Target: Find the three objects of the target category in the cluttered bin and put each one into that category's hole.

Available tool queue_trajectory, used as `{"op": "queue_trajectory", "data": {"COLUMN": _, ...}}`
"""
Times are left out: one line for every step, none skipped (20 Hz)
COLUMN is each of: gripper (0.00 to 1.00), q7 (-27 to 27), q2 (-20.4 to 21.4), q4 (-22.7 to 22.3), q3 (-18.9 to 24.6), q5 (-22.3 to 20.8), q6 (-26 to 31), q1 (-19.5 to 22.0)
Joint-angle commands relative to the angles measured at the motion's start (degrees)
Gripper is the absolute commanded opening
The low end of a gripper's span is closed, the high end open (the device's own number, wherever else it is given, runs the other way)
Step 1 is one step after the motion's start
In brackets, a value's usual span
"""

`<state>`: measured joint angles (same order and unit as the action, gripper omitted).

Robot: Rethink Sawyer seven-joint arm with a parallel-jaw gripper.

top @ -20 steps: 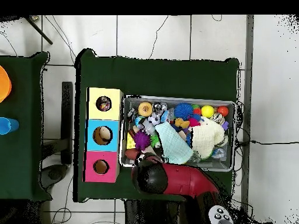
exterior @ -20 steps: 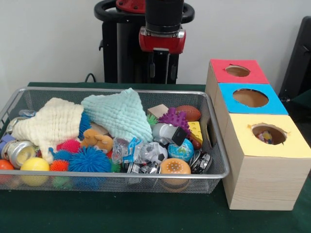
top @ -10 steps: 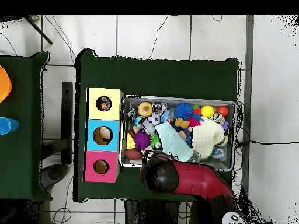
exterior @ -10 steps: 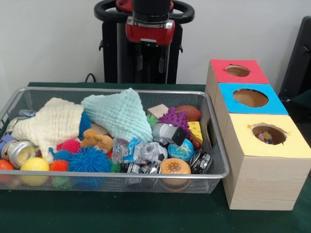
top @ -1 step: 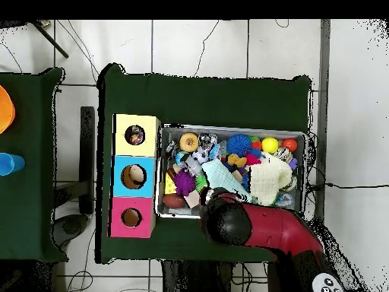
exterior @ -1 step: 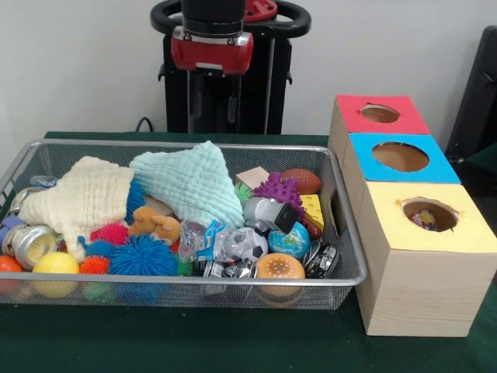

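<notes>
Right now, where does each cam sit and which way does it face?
Front view: across the table, tilted downward, facing the wire bin and three boxes; the arm's red wrist and gripper hang above the bin's far side.
Overhead view: above, looking straight down; the red arm enters from the bottom edge.
Both show the bin, the boxes and the teal cloth.

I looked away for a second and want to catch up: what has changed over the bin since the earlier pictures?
The gripper has slid sideways along the bin's far side, toward the picture's left in the front view, away from the boxes. It carries nothing and has touched nothing. The wire bin, its toys and cloths, and the three boxes lie as before.
</notes>
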<state>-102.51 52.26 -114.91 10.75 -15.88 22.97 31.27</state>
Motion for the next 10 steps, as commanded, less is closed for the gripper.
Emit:
{"op": "queue_trajectory", "data": {"gripper": 1.0, "q7": 11.6, "q2": -1.3, "q4": 6.1, "q3": 7.6, "q5": -4.6, "q6": 7.4, "q1": 4.5}}
{"op": "queue_trajectory", "data": {"gripper": 1.0, "q7": 11.8, "q2": -1.5, "q4": 6.4, "q3": 8.0, "q5": -4.9, "q6": 7.7, "q1": 5.2}}
{"op": "queue_trajectory", "data": {"gripper": 1.0, "q7": 12.1, "q2": -1.7, "q4": 6.6, "q3": 8.4, "q5": -5.2, "q6": 8.0, "q1": 5.8}}
{"op": "queue_trajectory", "data": {"gripper": 1.0, "q7": 12.1, "q2": -1.8, "q4": 6.8, "q3": 8.6, "q5": -5.5, "q6": 8.1, "q1": 6.3}}
{"op": "queue_trajectory", "data": {"gripper": 1.0, "q7": 12.5, "q2": -1.9, "q4": 7.2, "q3": 9.0, "q5": -5.9, "q6": 8.6, "q1": 7.0}}
{"op": "queue_trajectory", "data": {"gripper": 1.0, "q7": 12.8, "q2": -2.0, "q4": 7.5, "q3": 9.2, "q5": -6.2, "q6": 9.0, "q1": 7.6}}
{"op": "queue_trajectory", "data": {"gripper": 1.0, "q7": 13.0, "q2": -2.1, "q4": 7.8, "q3": 9.4, "q5": -6.5, "q6": 9.4, "q1": 8.1}}
{"op": "queue_trajectory", "data": {"gripper": 1.0, "q7": 13.0, "q2": -2.2, "q4": 7.8, "q3": 9.7, "q5": -6.8, "q6": 9.5, "q1": 8.6}}
{"op": "queue_trajectory", "data": {"gripper": 1.0, "q7": 13.4, "q2": -2.6, "q4": 8.1, "q3": 10.2, "q5": -7.3, "q6": 9.5, "q1": 9.4}}
{"op": "queue_trajectory", "data": {"gripper": 1.0, "q7": 13.3, "q2": -2.8, "q4": 8.0, "q3": 10.6, "q5": -7.7, "q6": 9.2, "q1": 10.0}}
